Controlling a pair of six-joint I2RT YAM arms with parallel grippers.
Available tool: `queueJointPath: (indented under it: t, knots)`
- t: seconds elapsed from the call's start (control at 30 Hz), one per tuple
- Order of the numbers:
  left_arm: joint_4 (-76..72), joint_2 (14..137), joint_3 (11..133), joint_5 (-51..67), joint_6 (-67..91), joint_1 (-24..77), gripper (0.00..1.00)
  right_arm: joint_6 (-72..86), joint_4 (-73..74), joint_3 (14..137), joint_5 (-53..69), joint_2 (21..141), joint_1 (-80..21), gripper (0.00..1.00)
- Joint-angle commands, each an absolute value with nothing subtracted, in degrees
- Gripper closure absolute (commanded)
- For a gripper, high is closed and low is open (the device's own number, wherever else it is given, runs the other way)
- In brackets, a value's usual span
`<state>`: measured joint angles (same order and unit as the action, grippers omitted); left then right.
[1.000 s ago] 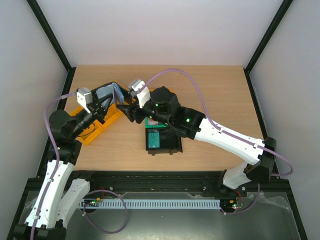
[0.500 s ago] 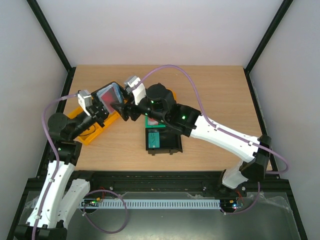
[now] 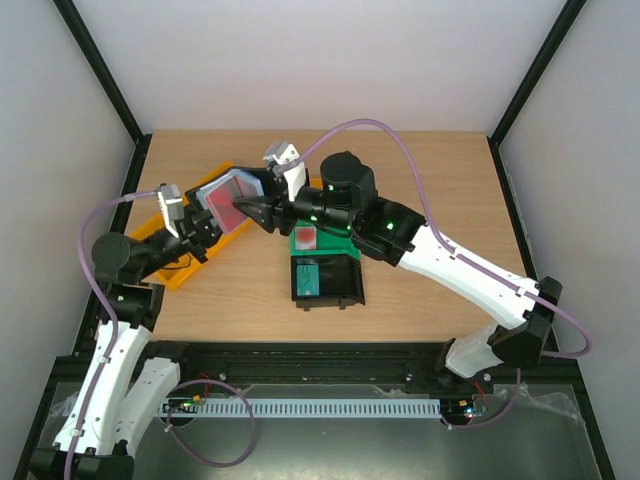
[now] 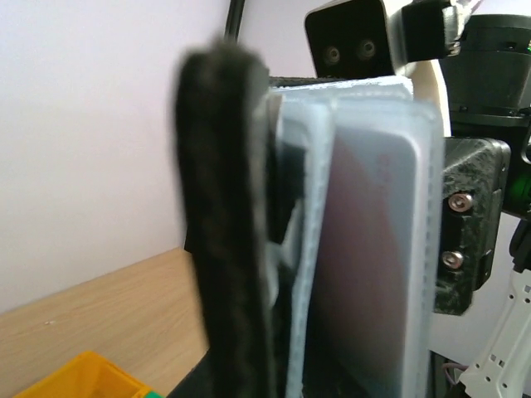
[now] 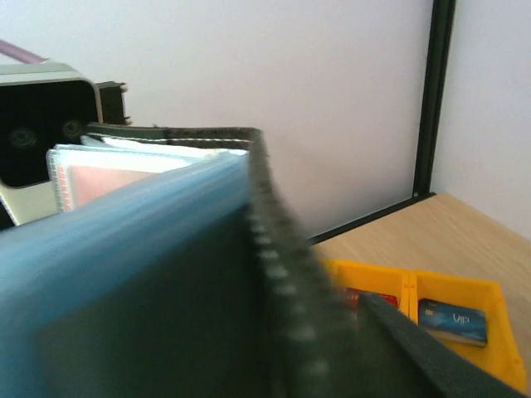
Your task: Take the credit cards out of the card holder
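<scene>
The credit card (image 3: 224,203), red, sits in a clear sleeve of the card holder (image 3: 232,179). The holder is raised open above the counter (image 3: 420,170), presenting the sleeves to the right claw (image 3: 250,211). The left claw (image 3: 199,226) pinches the cover to steady it. Whether the right claw grips cannot be told.

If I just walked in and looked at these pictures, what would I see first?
Probably the two arms meeting over the left side of the table: the left gripper holds up the black card holder, opened, and the right gripper pokes at a red card in its clear sleeve. Next you'd spot the bright yellow bin under the left arm, and the black bin in the middle with a teal card inside.
</scene>
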<state>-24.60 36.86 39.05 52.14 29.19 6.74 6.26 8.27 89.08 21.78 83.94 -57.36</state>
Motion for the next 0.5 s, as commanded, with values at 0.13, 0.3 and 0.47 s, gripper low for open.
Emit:
queueJointPath:
  t: [0.13,0.3,0.47]
  knots:
    - [-28.00,35.85,39.49,56.35,27.73,7.20,0.98,8.17,6.51,88.35,27.82,82.75,-55.30,0.69]
    - [-27.03,35.44,39.94,56.27,26.52,7.19,0.93,10.16,5.68,87.27,29.74,81.40,-53.36,0.96]
    - [-25.83,35.43,40.33,54.77,24.94,7.09,0.56,10.98,6.52,87.19,28.49,80.74,-52.65,0.98]
